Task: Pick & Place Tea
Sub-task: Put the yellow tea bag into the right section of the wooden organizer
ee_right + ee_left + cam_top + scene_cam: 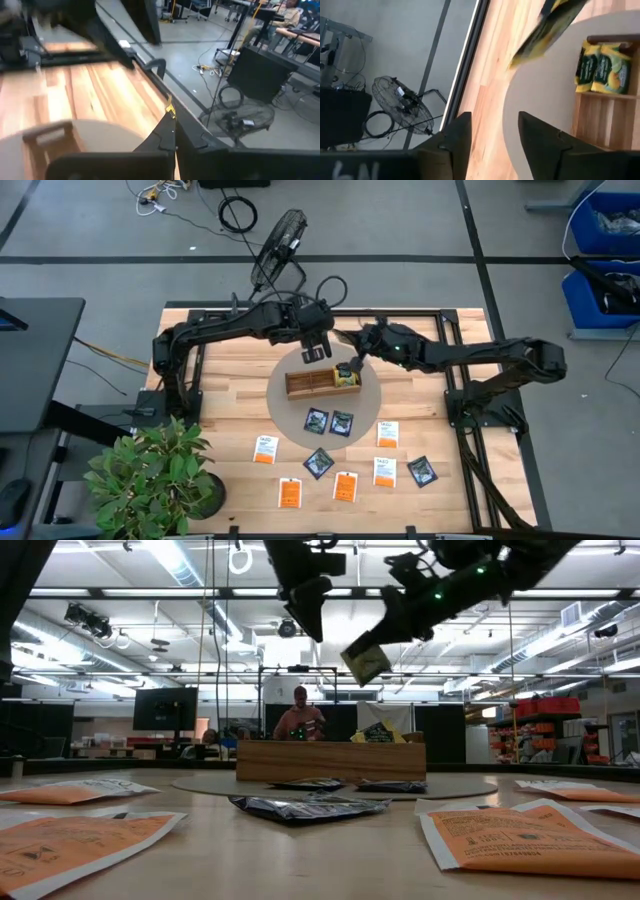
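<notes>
A: Where is the tea packet at present?

B: A yellow-green packet (366, 660) hangs tilted in the air above the wooden tray (330, 760), pinched at one edge by the right gripper (352, 367). In the right wrist view only a thin yellow sliver (170, 110) shows between the closed fingers; the packet's face is hidden there.

A: And the left gripper?

B: The left gripper (314, 352) hovers just beside it, over the tray's far edge. Its fingers (457, 135) stand partly apart with nothing between them. Its wrist view shows the packet blurred and cut off by the frame edge.

A: What is in the tray?

B: Two yellow-green packets (601, 67) stand in the end compartment. The high view shows them only as a small patch.

A: The remaining tea?

B: Dark packets (329, 422) lie on the round mat (278, 405) in front of the tray. White-and-orange packets (264, 448) and orange packets (344, 485) lie spread toward the table's near edge (240, 520), well apart from the tray. The low view cuts several off at its borders.

A: Anything beyond the table?

B: A person (300, 718) sits behind the tray, partly hidden by it.
</notes>
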